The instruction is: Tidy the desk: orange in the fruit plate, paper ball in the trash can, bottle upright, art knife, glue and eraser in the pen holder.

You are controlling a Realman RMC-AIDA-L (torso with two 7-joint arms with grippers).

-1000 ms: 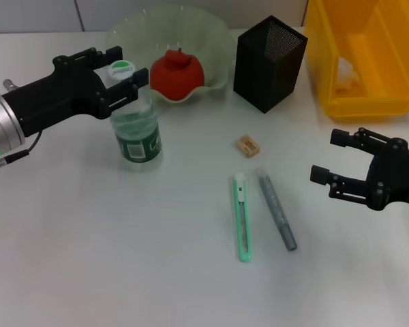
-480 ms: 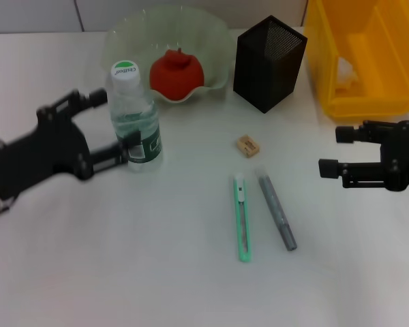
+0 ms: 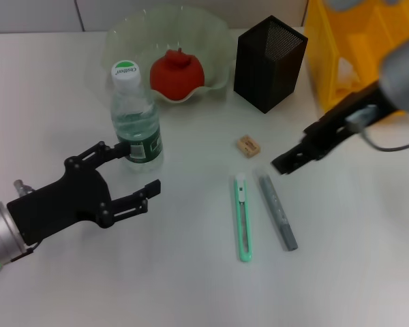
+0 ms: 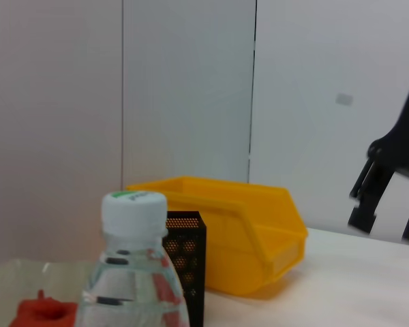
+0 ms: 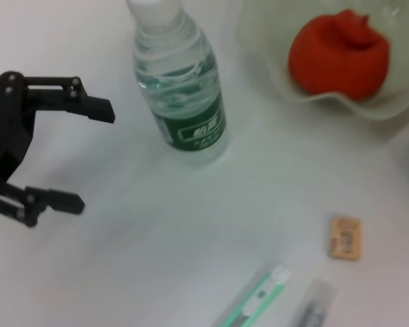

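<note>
White desk (image 3: 191, 286): left pincer (image 3: 133, 174) spread beside bottle (image 3: 136, 116); right pincer open.

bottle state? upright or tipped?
Upright. The water bottle stands on its base on the table, cap on top, and the open left tool is clear of it.

White desk (image 3: 191, 286) fills the head view, plain matte top, evenly lit with soft shadows. Behind it, in the left wrist view, a pale grey panelled wall (image 4: 184, 95) with dark vertical seams; a small light plate (image 4: 344, 99) on it, possibly a switch.
</note>
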